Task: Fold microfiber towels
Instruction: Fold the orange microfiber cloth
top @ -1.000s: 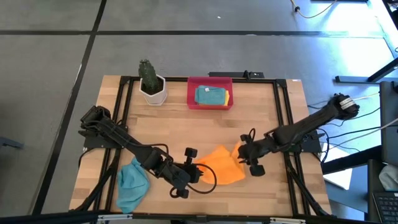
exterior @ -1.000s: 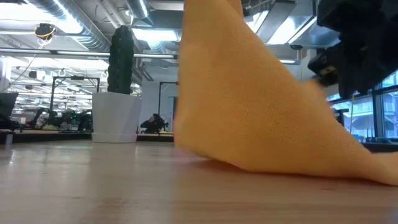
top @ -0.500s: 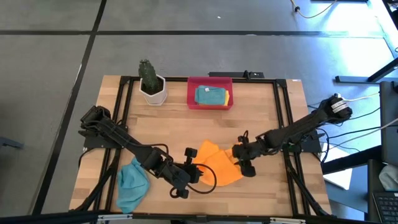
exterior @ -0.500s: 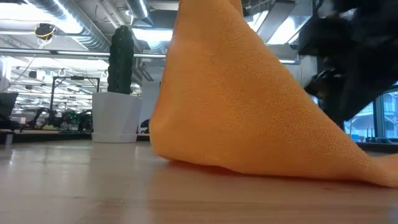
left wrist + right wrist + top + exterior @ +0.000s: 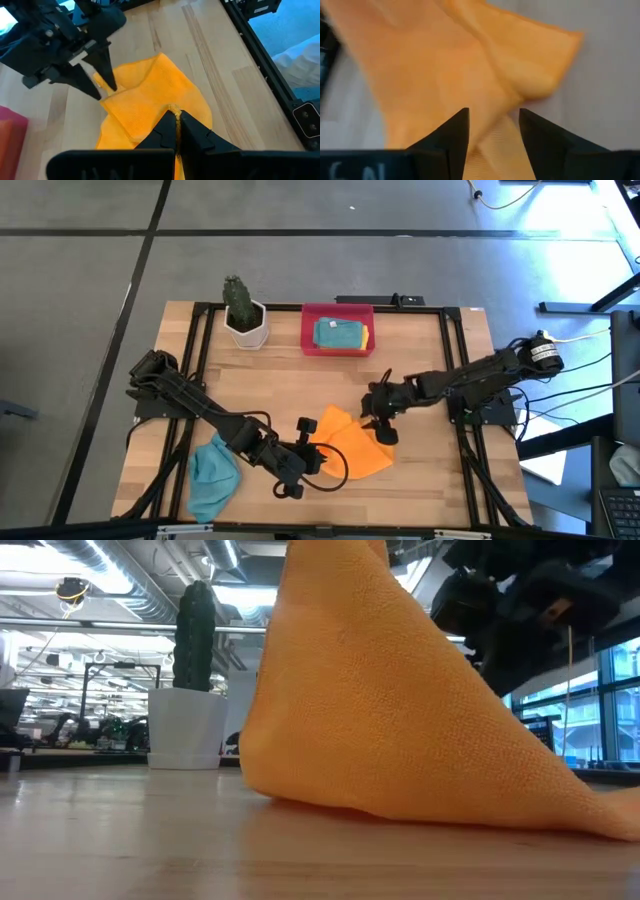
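Your left gripper is clenched on the orange towel, which lies half-folded on the desk in front of the red tray. Your right gripper hovers released over the towel's far edge. No writing is readable.

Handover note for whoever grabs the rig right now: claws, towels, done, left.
Left claw: shut on the orange towel, holding up its near-left edge at the table's front centre.
Right claw: open, above the towel's right side, holding nothing.
Orange towel: one flap lies folded over, still loose and uneven, not a finished fold.
Teal towel: crumpled at the front left, untouched.
Red tray: at the back centre, with folded towels in it, a teal one on top and a yellow edge showing beside it.
Left: finish folding the orange towel, then fold the teal one.
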Robot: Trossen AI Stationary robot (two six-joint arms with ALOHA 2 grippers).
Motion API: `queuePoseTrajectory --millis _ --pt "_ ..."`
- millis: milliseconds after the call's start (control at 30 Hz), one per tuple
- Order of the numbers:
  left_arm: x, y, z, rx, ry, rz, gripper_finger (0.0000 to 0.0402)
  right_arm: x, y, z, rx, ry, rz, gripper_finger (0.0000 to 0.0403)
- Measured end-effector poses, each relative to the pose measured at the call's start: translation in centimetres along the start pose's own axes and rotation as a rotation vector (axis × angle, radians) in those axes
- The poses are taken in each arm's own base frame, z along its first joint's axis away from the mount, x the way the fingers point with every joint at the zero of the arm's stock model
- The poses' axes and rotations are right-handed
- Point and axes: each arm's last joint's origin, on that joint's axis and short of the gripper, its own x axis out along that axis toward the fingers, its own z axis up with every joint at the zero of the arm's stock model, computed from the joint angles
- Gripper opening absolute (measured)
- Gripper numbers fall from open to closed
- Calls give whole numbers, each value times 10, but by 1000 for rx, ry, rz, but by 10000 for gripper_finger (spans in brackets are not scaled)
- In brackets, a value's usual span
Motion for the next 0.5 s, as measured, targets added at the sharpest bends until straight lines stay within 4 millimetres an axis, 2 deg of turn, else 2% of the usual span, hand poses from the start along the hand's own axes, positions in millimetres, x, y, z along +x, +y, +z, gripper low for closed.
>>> queuePoseTrajectory --millis 233,500 --pt "0 0 0 0 0 0 0 0 5 0 35 6 68 173" --pt "0 0 0 0 0 0 0 0 1 -2 95 18 8 173"
